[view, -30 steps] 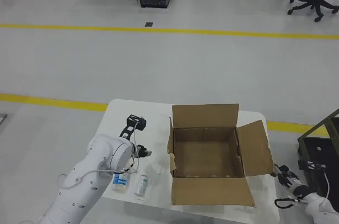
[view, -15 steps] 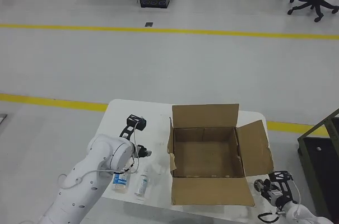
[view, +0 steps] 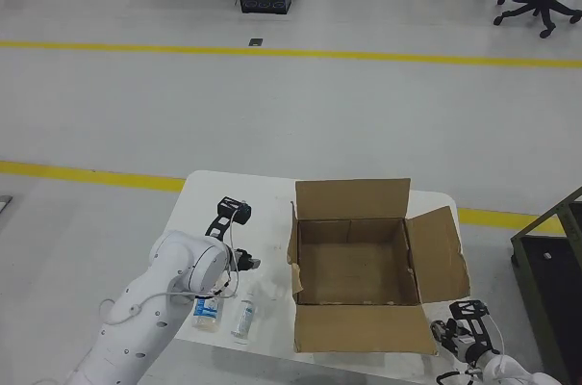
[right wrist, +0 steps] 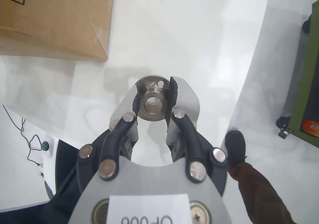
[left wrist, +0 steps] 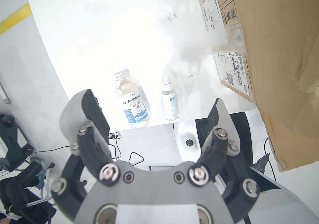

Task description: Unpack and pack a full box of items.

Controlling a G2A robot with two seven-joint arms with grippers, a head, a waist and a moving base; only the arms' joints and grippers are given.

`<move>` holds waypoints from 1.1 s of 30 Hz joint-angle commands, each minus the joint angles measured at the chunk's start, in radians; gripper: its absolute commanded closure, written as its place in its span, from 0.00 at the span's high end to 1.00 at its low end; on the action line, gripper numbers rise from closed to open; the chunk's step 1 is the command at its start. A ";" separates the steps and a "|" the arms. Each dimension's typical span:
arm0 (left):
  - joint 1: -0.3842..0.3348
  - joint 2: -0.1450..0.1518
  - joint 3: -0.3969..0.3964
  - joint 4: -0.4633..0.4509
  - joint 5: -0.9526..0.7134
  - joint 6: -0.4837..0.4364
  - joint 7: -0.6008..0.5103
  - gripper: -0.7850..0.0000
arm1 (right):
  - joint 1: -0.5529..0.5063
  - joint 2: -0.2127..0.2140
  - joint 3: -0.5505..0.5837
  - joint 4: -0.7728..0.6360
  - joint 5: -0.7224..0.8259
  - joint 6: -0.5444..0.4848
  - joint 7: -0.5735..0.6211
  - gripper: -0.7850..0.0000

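- Right gripper (right wrist: 154, 90) is pinching a metal flanged ring (right wrist: 150, 106) just off the box's (view: 353, 200) near right corner. The wrist view shows that grip; from the top view it's too small to tell.
- Left gripper (left wrist: 153, 100) is spread wide, left of the box, near a clear bottle (left wrist: 132, 104) and a spray bottle (left wrist: 169, 104) lying there.

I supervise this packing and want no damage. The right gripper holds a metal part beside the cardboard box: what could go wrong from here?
The right gripper pinches the round steel flanged sleeve by its neck; it may slip out.
The brown cardboard box has flaps spread outward; the arm may catch one.
The clear blue-labelled bottle and white spray bottle lie near the edge of the white table; a nudge may roll them off.
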 commanded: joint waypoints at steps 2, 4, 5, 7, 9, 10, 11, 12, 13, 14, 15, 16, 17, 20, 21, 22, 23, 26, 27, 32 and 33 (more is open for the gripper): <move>0.000 0.000 0.000 0.000 0.000 0.000 0.000 1.00 | 0.003 0.001 -0.004 0.006 -0.005 0.001 0.007 0.00; 0.000 0.000 0.000 0.000 0.000 0.000 0.000 1.00 | 0.004 0.001 -0.007 0.011 -0.006 0.002 0.006 0.00; 0.000 0.000 0.000 0.000 0.000 0.000 0.000 1.00 | 0.004 0.001 -0.008 0.013 -0.009 0.001 0.005 0.00; 0.000 0.000 0.000 0.000 0.000 0.000 0.000 1.00 | 0.004 0.001 -0.011 0.018 -0.011 0.004 0.002 0.00; 0.000 0.000 0.000 0.000 0.000 0.000 0.000 1.00 | 0.006 0.001 -0.014 0.022 -0.013 0.006 0.000 0.00; 0.000 0.000 0.000 0.000 0.000 0.000 0.000 1.00 | 0.006 0.001 -0.015 0.023 -0.014 0.007 -0.001 0.00; 0.000 0.000 0.000 0.000 0.000 0.000 0.000 1.00 | 0.007 0.001 -0.016 0.025 -0.015 0.008 -0.001 0.00; 0.000 0.000 0.000 0.000 0.000 0.000 0.000 1.00 | 0.008 0.001 -0.017 0.027 -0.015 0.007 -0.001 0.00; 0.000 0.000 0.000 0.000 0.000 0.000 0.000 1.00 | 0.009 0.002 -0.017 0.028 -0.015 0.006 -0.001 0.08; 0.000 0.000 0.000 0.000 0.000 0.000 0.000 1.00 | 0.010 0.002 -0.017 0.030 -0.015 0.006 -0.002 0.13; 0.000 0.000 0.000 0.000 0.000 0.000 0.000 1.00 | 0.011 0.002 -0.018 0.033 -0.015 0.005 -0.002 0.21; 0.000 0.000 0.000 0.000 0.000 0.000 0.000 1.00 | 0.013 0.002 -0.018 0.034 -0.016 0.004 -0.003 0.27; 0.000 0.000 0.000 0.000 0.000 0.000 0.000 1.00 | 0.014 0.002 -0.019 0.036 -0.016 0.004 -0.003 0.32; 0.000 0.000 0.000 0.000 0.000 0.000 0.000 1.00 | 0.015 0.003 -0.015 0.031 -0.002 0.000 -0.004 0.46; 0.000 0.000 0.000 0.000 0.000 0.000 0.000 1.00 | 0.013 0.003 -0.012 0.026 0.004 -0.001 -0.003 0.49; 0.000 0.000 0.000 0.000 0.000 0.000 0.000 1.00 | 0.011 0.004 -0.009 0.020 0.008 -0.002 -0.001 0.60; 0.000 0.000 0.000 0.000 0.000 0.000 0.000 1.00 | 0.009 0.004 -0.006 0.016 0.011 -0.004 0.001 0.65; 0.000 0.000 0.000 0.000 0.000 0.000 0.000 1.00 | 0.004 0.006 0.006 0.004 0.023 -0.011 -0.006 0.59; 0.000 0.000 0.000 0.000 0.000 0.000 0.000 1.00 | 0.003 0.006 0.012 0.001 0.031 -0.014 -0.012 0.60; 0.000 0.000 0.000 0.000 0.000 0.000 0.000 1.00 | -0.014 0.007 0.075 -0.032 0.110 -0.041 -0.088 0.47; 0.000 0.000 0.000 0.000 0.000 0.000 0.000 1.00 | -0.017 0.008 0.095 -0.041 0.130 -0.059 -0.131 0.43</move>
